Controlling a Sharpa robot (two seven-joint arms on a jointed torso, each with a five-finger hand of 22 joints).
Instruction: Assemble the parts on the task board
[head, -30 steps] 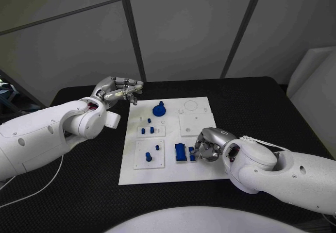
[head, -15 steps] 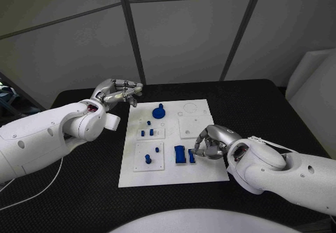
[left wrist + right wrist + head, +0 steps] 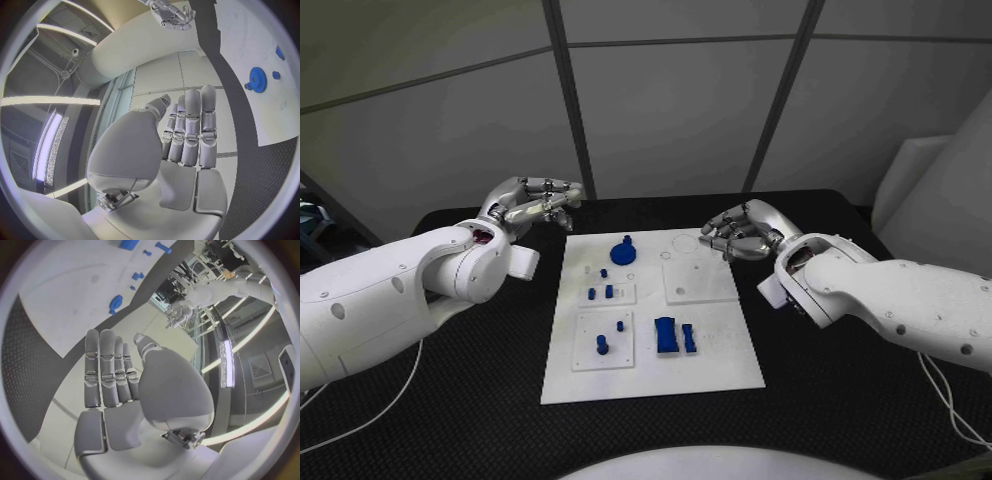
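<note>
The white task board lies in the middle of the table. A blue gear stands near its far edge, and small blue pegs stand in the plates on its left half. Two blue blocks lie side by side near the middle. My left hand hovers off the board's far left corner, fingers straight and empty. My right hand hovers over the board's far right corner, also empty, fingers extended. The right wrist view shows the gear and the board.
The board sits on a black table with open surface on both sides. Grey wall panels stand behind the table's far edge. A white object stands at the right beyond the table.
My right hand has risen from beside the blue blocks and moved to the board's far right corner, empty. My left hand drew slightly back and left.
</note>
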